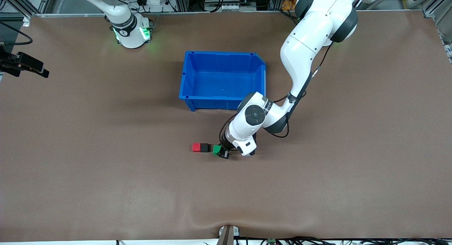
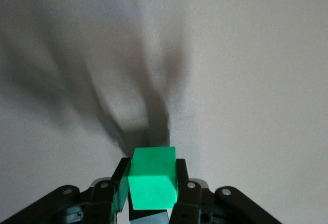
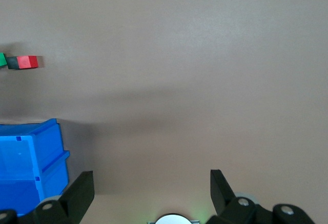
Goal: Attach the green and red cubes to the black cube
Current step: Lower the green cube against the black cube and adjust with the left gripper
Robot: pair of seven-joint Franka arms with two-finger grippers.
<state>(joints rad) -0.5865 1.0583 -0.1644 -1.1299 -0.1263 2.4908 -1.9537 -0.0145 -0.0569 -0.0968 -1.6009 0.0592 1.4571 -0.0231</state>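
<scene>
Left pincer (image 1: 221,152) grips the green cube (image 1: 216,150) beside the joined black cube (image 1: 204,147) and red cube (image 1: 196,147) on the table (image 1: 106,167); right pincer (image 3: 151,190) waits, released.

Sitting open-topped on the brown worktop (image 1: 106,174): a blue bin (image 1: 222,96), standing upright, showing a bare blue floor inside. Lying closer to the robots' bases than to the front camera, roughly midway between the two ends of the worktop. Showing a notched corner toward the left arm's end.
</scene>
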